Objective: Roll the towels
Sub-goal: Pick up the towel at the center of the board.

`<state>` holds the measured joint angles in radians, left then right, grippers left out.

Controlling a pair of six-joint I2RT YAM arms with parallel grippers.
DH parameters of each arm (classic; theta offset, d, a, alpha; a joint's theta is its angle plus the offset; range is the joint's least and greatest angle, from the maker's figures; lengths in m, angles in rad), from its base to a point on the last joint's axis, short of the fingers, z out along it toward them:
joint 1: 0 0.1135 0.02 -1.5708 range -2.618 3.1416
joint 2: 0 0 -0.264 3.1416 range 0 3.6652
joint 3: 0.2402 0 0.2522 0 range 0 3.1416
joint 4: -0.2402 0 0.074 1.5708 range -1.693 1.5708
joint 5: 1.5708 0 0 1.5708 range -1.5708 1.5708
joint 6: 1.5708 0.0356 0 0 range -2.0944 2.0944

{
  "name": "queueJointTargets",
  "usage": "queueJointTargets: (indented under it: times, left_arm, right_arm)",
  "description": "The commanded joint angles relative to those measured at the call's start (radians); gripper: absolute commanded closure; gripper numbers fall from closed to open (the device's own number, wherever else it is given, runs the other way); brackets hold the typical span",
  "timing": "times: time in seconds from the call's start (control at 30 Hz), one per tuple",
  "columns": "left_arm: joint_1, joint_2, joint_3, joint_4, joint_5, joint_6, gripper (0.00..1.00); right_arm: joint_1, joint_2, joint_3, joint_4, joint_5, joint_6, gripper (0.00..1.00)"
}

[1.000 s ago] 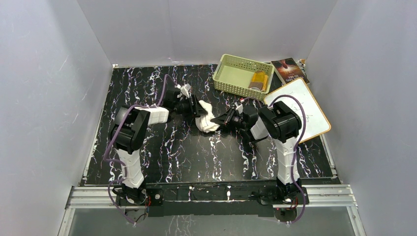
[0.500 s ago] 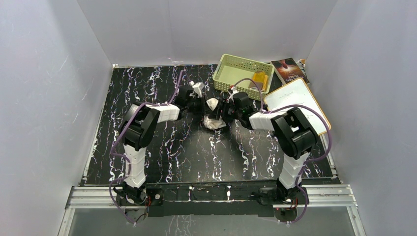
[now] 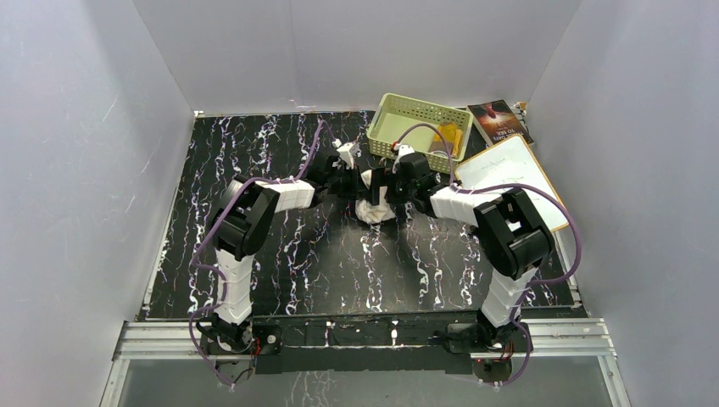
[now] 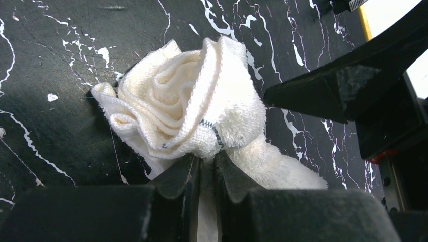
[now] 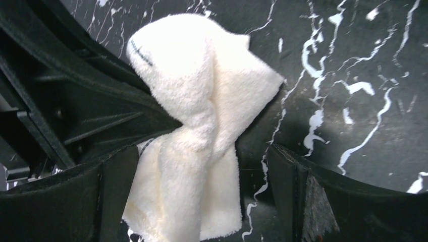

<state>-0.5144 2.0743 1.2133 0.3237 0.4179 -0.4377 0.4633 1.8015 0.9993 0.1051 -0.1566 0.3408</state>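
The cream-white towel (image 3: 373, 206) is bunched up at mid-table, one end held. My left gripper (image 3: 359, 181) is shut on that end; in the left wrist view its jaws (image 4: 204, 162) pinch the gathered folds of the towel (image 4: 186, 111). My right gripper (image 3: 388, 183) faces it from the right and is open. In the right wrist view, the towel (image 5: 197, 91) hangs loosely between the wide-apart fingers of the right gripper (image 5: 204, 189). The mustard-yellow and brown towel (image 3: 446, 138) lies in the basket.
A pale green basket (image 3: 398, 127) stands at the back, right of centre. A white board with an orange rim (image 3: 519, 185) lies at the right, and a dark book (image 3: 500, 120) behind it. Grey walls close in three sides.
My left gripper has shut on the cream towel's end and my right gripper has let go and opened wide. Both arms have moved a little to the right.
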Motion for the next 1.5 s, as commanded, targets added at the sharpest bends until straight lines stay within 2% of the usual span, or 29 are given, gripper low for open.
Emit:
queueJointTargets:
  times: [0.0,0.37,0.57,0.8,1.03,1.13,1.27,1.47]
  left_arm:
    - [-0.033,0.084,-0.059,-0.241,-0.059,0.064,0.95]
    - [-0.034,0.069,-0.067,-0.241,-0.059,0.063,0.95]
    - [-0.033,0.063,-0.076,-0.223,-0.054,0.057,0.93]
    - [-0.035,0.037,-0.086,-0.181,-0.057,0.038,0.8]
    - [-0.055,0.007,-0.118,-0.121,-0.05,0.017,0.68]
    - [-0.055,-0.014,-0.141,-0.098,-0.052,0.011,0.65]
    - [-0.055,-0.058,-0.181,-0.049,-0.058,0.004,0.58]
    - [-0.043,-0.193,-0.211,-0.025,-0.047,0.009,0.47]
  right_arm:
    - [-0.032,-0.006,0.033,0.109,0.025,-0.011,0.02]
    - [-0.065,0.145,0.105,0.122,-0.035,0.036,0.02]
    - [-0.065,0.18,0.114,0.139,-0.095,0.064,0.11]
    - [-0.065,0.184,0.071,0.146,-0.168,0.166,0.15]
    - [-0.057,0.237,0.078,0.154,-0.183,0.275,0.29]
    - [-0.055,0.254,0.093,0.138,-0.18,0.286,0.37]
    - [-0.055,0.278,0.11,0.126,-0.204,0.282,0.58]
    - [-0.067,0.269,0.11,0.15,-0.253,0.281,1.0]
